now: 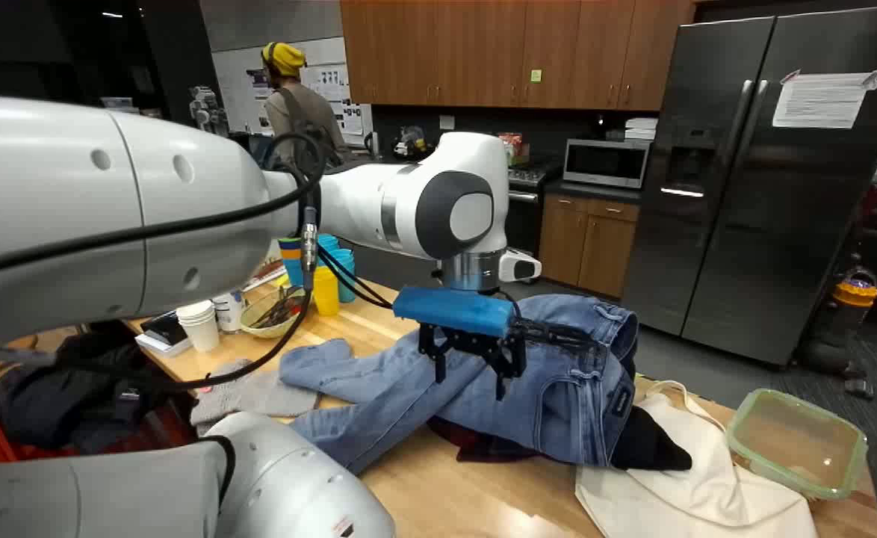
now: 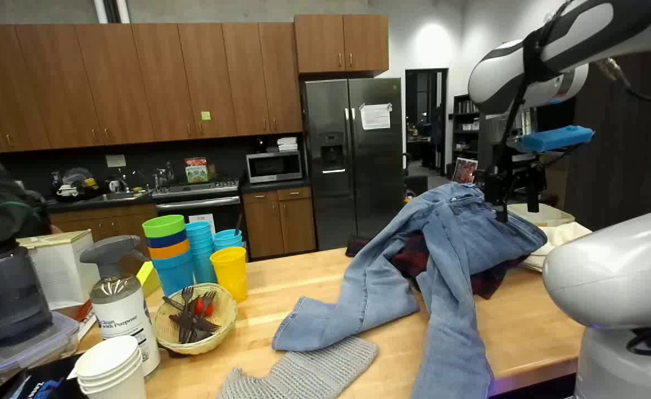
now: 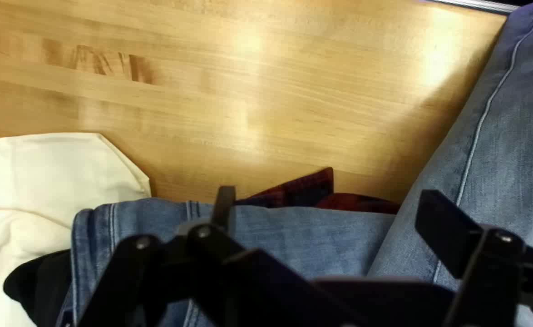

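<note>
The fingers (image 3: 446, 231) stand wide apart with nothing held between them, pointing down over the jeans (image 2: 458, 238). In the wrist view one lines up with the body of the garment near a seam, the other with the leg that slants across, so the gap spans the crease where the two meet. The tips look to be just above the denim; whether either brushes it, the views do not settle.

For a sound grip here, I would judge it best to bring the fingers in across a raised fold rather than flat cloth, let the tips settle lightly into the fabric, and only then close, so the denim gathers instead of sliding out. The layers seem thick around the pocket and waistband, so a single ridge of the leg should pinch more surely. A shallow bite also seems wise, because a dark red plaid cloth (image 3: 309, 190) shows from under the jeans and could be caught along with them.

Further out, in both exterior views, the jeans lie crumpled across the surface (image 2: 298, 277), legs stretching away from the waistband. Beside the waistband sit a black cloth (image 1: 651, 444) and a cream cloth (image 1: 692, 501), with a lidded container (image 1: 797, 444) past them. One leg lies against, or partly over, a grey knit cloth (image 2: 314, 368); a basket (image 2: 206, 346) and a yellow cup (image 2: 229, 271) stand farther along.
</note>
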Robot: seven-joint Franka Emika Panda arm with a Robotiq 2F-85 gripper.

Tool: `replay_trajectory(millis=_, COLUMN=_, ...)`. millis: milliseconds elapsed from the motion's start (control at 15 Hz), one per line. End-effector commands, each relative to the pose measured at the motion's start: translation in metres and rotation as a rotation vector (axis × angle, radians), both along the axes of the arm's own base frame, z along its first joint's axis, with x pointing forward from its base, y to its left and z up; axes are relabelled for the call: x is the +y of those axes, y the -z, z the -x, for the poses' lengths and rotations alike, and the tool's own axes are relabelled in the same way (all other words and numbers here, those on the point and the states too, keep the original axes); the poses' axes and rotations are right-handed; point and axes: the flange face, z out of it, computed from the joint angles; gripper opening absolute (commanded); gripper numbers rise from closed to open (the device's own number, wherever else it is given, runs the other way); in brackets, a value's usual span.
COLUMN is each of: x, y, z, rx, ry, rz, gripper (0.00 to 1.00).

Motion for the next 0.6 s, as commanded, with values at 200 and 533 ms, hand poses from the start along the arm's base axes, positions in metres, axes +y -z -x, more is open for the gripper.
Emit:
replay_trajectory(millis=200, x=0.0001, y=-0.0005, z=-0.0001, rx=0.000, ry=0.000, rz=0.000, gripper=1.00)
replay_trajectory(millis=533, x=0.0004, y=0.0006, z=0.0006, rx=0.002, ry=0.006, rz=0.000, gripper=1.00)
